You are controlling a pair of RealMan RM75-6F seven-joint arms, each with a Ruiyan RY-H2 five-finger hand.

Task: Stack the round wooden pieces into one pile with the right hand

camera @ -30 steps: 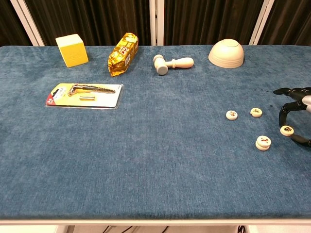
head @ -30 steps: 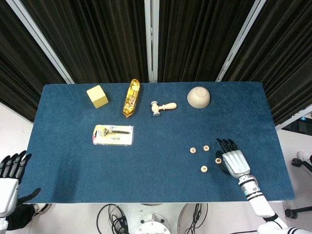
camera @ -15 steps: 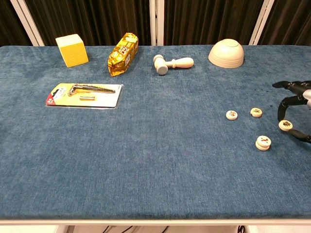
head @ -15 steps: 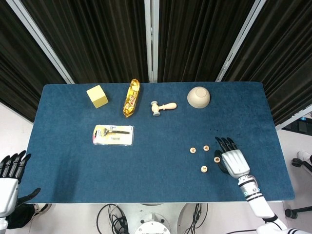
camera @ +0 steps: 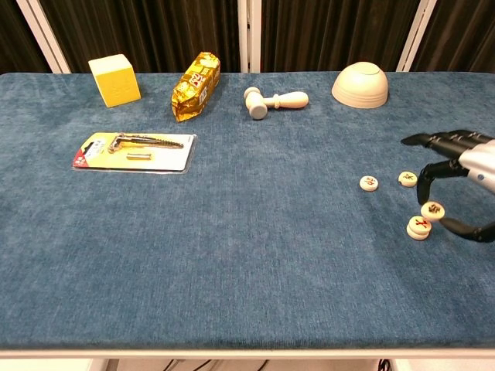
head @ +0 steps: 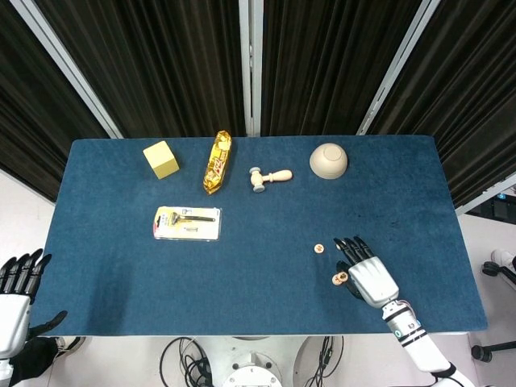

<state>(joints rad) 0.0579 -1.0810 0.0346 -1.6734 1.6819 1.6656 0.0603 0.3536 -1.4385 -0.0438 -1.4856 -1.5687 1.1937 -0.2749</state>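
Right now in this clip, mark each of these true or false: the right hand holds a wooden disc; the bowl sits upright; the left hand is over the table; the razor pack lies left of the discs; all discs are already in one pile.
1. The right hand holds a wooden disc. True.
2. The bowl sits upright. False: it lies upside down.
3. The left hand is over the table. False: it is off the table's left edge.
4. The razor pack lies left of the discs. True.
5. All discs are in one pile. False: two discs lie apart.
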